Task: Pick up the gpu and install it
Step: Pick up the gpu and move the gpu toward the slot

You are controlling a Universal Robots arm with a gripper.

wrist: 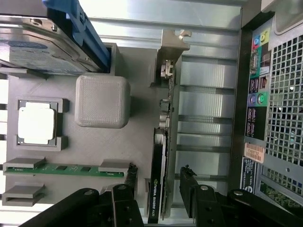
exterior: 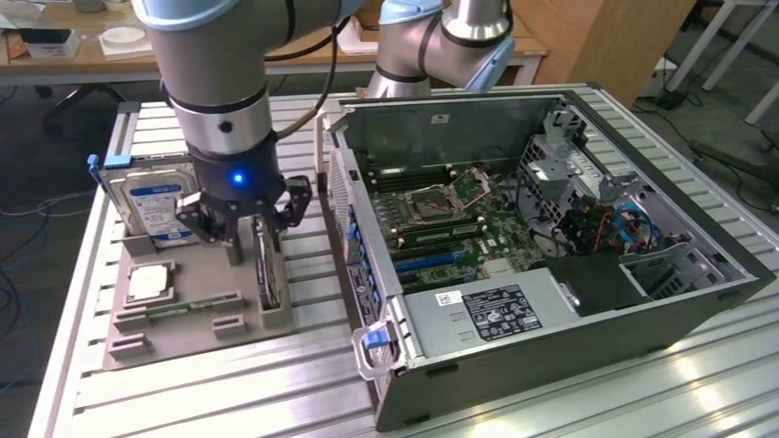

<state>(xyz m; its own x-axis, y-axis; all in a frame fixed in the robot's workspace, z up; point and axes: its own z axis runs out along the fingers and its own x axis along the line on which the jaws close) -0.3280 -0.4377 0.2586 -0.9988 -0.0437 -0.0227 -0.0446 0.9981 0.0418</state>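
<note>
the gripper point(wrist: 158, 187) stands released, jaws wide either side of the gpu point(wrist: 163, 142) and not yet pinching it — i judge the pick-up at its straddle stage, where a sound grasp calls for both jaws meeting the flat faces squarely. the gpu stands on edge in the grey holder point(wrist: 85, 146), long axis along the side nearest the computer case point(exterior: 524, 365), bracket end away from the gripper.
</note>
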